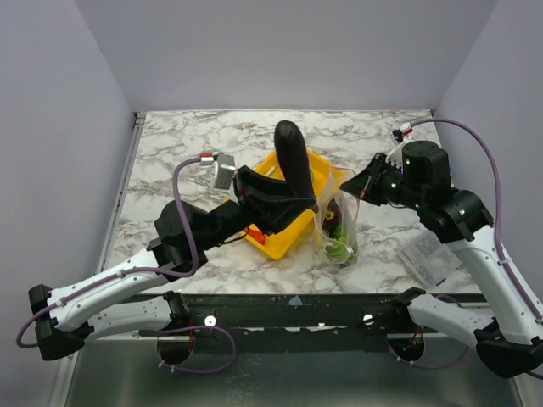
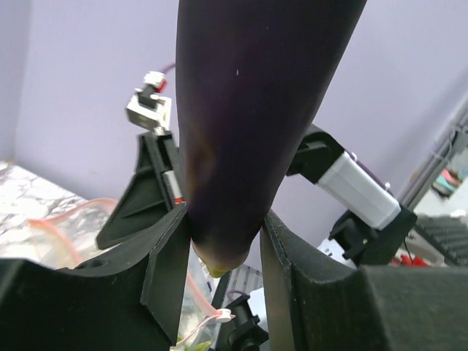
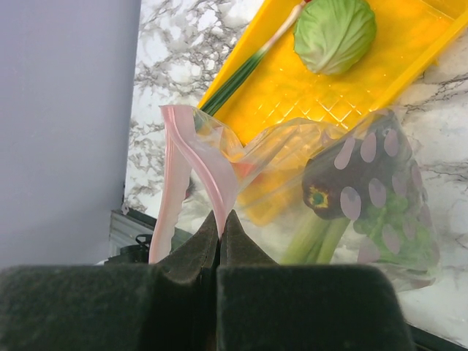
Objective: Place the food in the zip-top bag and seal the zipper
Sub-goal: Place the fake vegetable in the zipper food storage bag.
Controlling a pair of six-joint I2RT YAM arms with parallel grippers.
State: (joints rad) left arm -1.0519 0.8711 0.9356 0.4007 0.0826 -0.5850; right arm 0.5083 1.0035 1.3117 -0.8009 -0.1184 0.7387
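My left gripper is shut on a long dark purple eggplant and holds it upright over the yellow tray, just left of the bag; the eggplant fills the left wrist view, its stem end between my fingers. The clear zip-top bag stands open beside the tray and holds an eggplant, green stalks and other vegetables. My right gripper is shut on the bag's pink zipper strip and holds the mouth up. A green cabbage and a green onion lie in the tray.
The yellow tray sits mid-table on the marble top, partly under my left arm. A smaller clear packet with textured contents lies at the right, under my right arm. Purple walls close in the table on three sides.
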